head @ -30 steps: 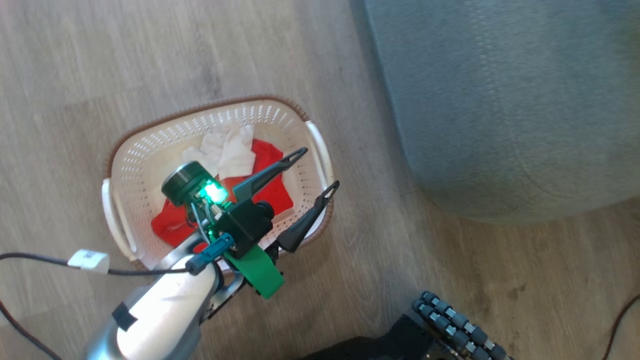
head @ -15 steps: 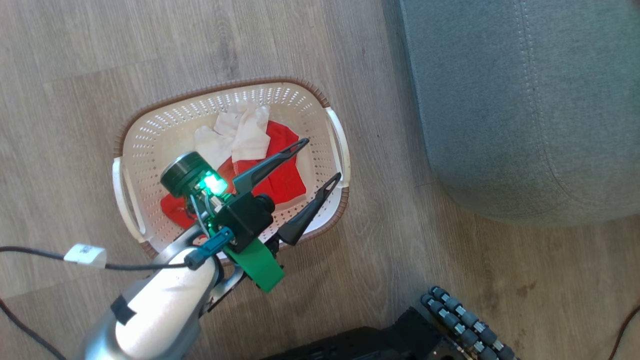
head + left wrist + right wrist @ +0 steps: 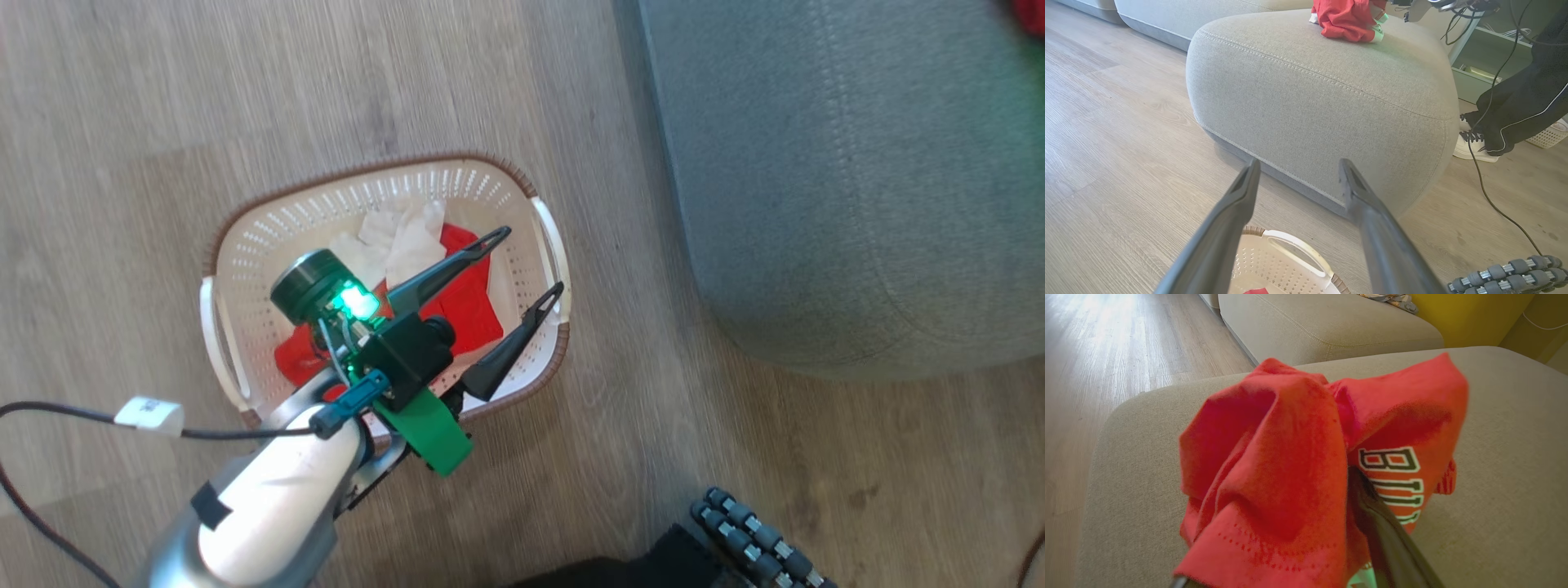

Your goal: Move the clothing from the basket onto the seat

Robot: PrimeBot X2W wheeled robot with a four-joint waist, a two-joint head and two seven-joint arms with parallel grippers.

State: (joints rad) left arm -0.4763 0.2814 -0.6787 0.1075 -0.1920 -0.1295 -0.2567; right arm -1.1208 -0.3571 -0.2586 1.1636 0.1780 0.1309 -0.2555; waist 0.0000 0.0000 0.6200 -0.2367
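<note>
**A clean let-go**

With the right gripper (image 3: 1296,471) spread wide under the lettered red shirt (image 3: 1404,396) slumped on the seat (image 3: 1515,457), pull back low, avoiding a snag. Hold the left gripper (image 3: 531,261), also wide, above the basket (image 3: 392,167) with its red and white clothing (image 3: 469,302).

Crumpled red lettered shirt (image 3: 1290,457) draped over spread fingers (image 3: 1372,514), above grey seat (image 3: 1515,477); wood floor (image 3: 1106,355) left.
</note>
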